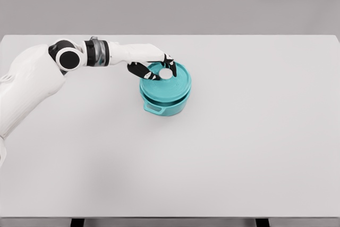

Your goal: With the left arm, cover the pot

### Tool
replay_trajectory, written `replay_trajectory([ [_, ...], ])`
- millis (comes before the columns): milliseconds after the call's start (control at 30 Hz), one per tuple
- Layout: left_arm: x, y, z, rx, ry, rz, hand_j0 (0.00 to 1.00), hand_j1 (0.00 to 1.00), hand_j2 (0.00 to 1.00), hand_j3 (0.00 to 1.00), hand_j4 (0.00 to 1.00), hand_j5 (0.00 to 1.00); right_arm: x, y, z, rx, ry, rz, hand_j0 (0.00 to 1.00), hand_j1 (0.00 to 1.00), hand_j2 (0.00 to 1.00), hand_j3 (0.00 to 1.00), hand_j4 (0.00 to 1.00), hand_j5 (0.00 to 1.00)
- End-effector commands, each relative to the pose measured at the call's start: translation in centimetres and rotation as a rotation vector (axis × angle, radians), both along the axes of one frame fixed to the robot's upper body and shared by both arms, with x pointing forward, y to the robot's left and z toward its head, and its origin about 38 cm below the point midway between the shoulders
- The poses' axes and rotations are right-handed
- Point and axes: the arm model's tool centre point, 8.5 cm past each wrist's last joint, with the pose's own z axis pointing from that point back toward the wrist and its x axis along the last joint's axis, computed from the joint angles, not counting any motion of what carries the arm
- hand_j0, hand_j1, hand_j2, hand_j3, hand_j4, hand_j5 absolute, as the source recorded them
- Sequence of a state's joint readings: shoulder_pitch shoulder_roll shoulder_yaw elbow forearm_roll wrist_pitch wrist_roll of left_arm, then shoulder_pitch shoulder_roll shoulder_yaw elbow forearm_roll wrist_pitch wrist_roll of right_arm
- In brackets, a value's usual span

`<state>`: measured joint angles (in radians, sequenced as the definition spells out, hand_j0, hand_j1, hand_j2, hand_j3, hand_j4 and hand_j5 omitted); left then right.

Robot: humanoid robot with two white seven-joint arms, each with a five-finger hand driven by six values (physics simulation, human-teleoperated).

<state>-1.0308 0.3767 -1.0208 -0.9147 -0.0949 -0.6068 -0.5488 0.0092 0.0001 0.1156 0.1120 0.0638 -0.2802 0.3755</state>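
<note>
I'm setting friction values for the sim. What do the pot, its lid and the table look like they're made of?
Pot and lid: matte teal, evenly colored, like enamelled metal or plastic; cannot tell which. Lid knob: white, smooth. Table: flat, matte, light grey, perhaps laminate.

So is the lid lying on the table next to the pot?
No, the teal lid sits on top of the teal pot, with the left hand at its white knob.

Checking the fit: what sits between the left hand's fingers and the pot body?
In the head view, the teal lid lies between the left hand and the pot; the fingers surround its white knob.
</note>
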Motion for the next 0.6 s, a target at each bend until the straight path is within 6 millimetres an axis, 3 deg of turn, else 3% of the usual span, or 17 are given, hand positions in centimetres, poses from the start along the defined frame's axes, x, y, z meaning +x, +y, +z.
replay_trajectory([
  [0,0.04,0.23,-0.28,0.018,-0.002,0.001,0.65,0.65,0.65,0.65,0.65,0.65,0.0,0.0,0.0,0.0,0.0,0.0,1.0,1.0,1.0,1.0,1.0,1.0],
  [333,-0.04,0.25,-0.52,0.018,0.003,0.001,0.67,0.67,0.67,0.67,0.67,0.67,0.0,0.0,0.0,0.0,0.0,0.0,1.0,1.0,1.0,1.0,1.0,1.0],
  [567,-0.09,0.25,-0.64,0.019,0.005,0.0,0.74,0.74,0.74,0.74,0.74,0.74,0.0,0.0,0.0,0.001,0.0,0.002,1.0,1.0,1.0,1.0,1.0,1.0],
])
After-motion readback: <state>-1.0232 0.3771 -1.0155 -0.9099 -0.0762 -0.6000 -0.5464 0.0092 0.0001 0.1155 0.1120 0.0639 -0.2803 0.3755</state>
